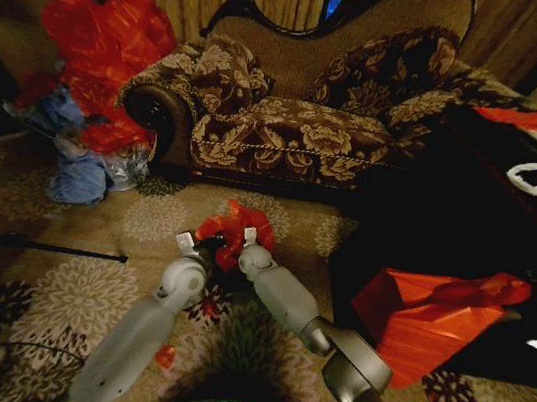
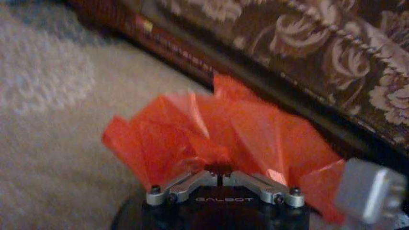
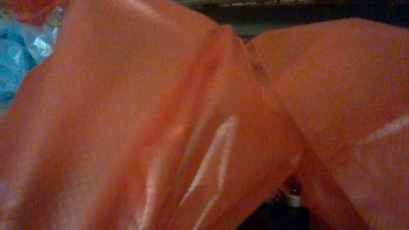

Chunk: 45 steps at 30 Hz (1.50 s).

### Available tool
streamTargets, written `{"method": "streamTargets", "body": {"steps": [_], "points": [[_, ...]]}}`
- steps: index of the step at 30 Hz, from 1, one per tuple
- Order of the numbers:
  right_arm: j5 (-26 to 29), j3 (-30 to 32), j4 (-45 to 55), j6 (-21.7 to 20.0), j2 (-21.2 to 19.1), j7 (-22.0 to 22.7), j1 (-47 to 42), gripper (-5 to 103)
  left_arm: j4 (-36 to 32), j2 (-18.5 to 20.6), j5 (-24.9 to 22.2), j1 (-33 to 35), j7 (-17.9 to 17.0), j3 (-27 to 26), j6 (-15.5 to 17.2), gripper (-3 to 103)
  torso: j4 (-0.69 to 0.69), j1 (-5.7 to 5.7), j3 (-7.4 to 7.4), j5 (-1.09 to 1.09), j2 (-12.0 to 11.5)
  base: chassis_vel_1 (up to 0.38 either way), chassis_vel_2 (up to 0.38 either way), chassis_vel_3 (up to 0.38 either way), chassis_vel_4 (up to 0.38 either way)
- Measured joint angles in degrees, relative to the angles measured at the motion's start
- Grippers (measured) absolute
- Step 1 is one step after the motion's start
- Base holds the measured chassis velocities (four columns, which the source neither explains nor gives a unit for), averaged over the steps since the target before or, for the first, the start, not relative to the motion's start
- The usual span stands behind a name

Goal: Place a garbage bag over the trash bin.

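The garbage bag (image 1: 234,228), thin glossy red plastic, is bunched up on the carpet in front of the sofa, between my two grippers. My left gripper (image 1: 188,243) is on the bag's left side; the left wrist view shows its fingertips (image 2: 221,176) pinched together on a fold of the garbage bag (image 2: 217,134). My right gripper (image 1: 248,241) is at the bag's right side and also appears in the left wrist view (image 2: 370,191). Red plastic (image 3: 160,124) covers the right wrist view. A dark shape under the bag (image 1: 213,255) may be the trash bin; most of it is hidden.
A floral sofa (image 1: 300,125) stands right behind the bag. Bulging red sacks (image 1: 105,40) and blue bags (image 1: 78,178) are piled at the left. A red-orange sheet (image 1: 428,316) hangs off dark furniture on the right. A black rod (image 1: 34,245) and a red scrap (image 1: 164,355) lie on the carpet.
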Motion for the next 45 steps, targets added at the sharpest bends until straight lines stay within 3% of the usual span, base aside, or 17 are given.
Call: {"method": "streamTargets", "body": {"steps": [9,13,18,24,26,29,30,32,35,36,39,41,45], "points": [[0.0,0.0,-0.1,0.0,0.0,0.0,0.2,0,7.9,-4.4,-1.7,-2.7,0.2,-1.2,-0.6,0,0.0,0.0,0.0,0.0,0.0,0.0,0.0,0.0,0.0],[0.1,0.1,-0.4,-0.1,0.0,0.0,0.3,0,9.8,-5.9,-0.1,-4.6,-2.7,-1.7,-2.1,0,0.0,0.0,0.0,0.01,0.0,0.0,0.0,0.0,0.0],[0.2,0.2,-0.3,-0.1,0.0,0.0,0.0,0,9.7,-5.6,1.1,-6.0,-6.5,-2.4,-3.5,0,0.0,0.0,0.0,0.0,0.0,0.0,0.0,0.0,0.0],[0.2,-0.1,1.9,-1.7,0.0,0.2,0.0,-1,6.4,-3.8,1.2,-5.0,-7.5,-2.4,-3.4,0,0.01,-0.01,0.0,0.0,0.0,0.0,0.0,0.0,0.0],[1.0,-1.5,4.9,-2.2,0.0,1.6,0.5,9,5.6,-3.4,1.2,-4.5,-7.7,-2.4,-3.4,0,0.01,-0.01,0.0,-0.01,0.0,0.0,0.0,0.0,0.0],[2.5,-2.8,8.0,-2.7,-0.2,3.8,0.7,15,5.1,-3.3,1.1,-4.5,-8.1,-2.8,-3.4,0,0.02,-0.01,0.0,-0.01,0.0,0.0,0.0,0.0,0.0],[4.0,-3.9,10.6,-3.0,-1.3,5.3,0.8,26,4.6,-3.1,1.1,-4.5,-8.3,-3.1,-3.4,0,0.03,-0.01,0.0,0.0,0.0,0.0,0.0,0.0,0.0],[4.9,-4.6,12.0,-3.2,-2.2,6.0,0.8,26,4.3,-3.0,1.1,-4.4,-8.4,-3.3,-3.4,0,0.02,-0.01,-0.01,0.0,0.0,0.0,0.0,0.0,0.0],[6.5,-6.4,16.5,-4.0,-5.2,8.0,0.8,42,3.2,-2.6,0.8,-4.4,-8.8,-3.6,-3.4,0,-0.01,-0.01,0.0,0.0,0.0,0.0,0.0,0.0,0.0],[6.5,-6.4,16.5,-4.0,-5.2,8.0,0.8,42,3.2,-2.6,0.8,-4.4,-8.8,-3.6,-3.4,0,-0.01,-0.01,0.0,0.0,0.0,0.0,0.0,0.0,0.0],[6.9,-6.9,18.6,-4.2,-6.9,9.5,0.8,58,2.3,-2.2,0.3,-4.4,-9.5,-3.8,-3.4,0,0.0,-0.01,0.0,0.0,0.0,0.0,0.0,0.0,0.0],[6.9,-7.0,19.0,-4.2,-7.3,9.6,0.8,58,1.9,-2.1,0.1,-4.3,-9.7,-3.9,-3.4,0,0.0,-0.01,0.0,0.01,0.0,0.0,0.0,0.0,0.0],[6.6,-7.1,20.2,-4.3,-8.1,10.0,0.8,74,0.4,-1.4,-0.3,-3.8,-10.3,-4.1,-3.4,0,0.0,-0.01,0.0,0.01,0.0,0.0,0.0,0.0,0.0]]}}
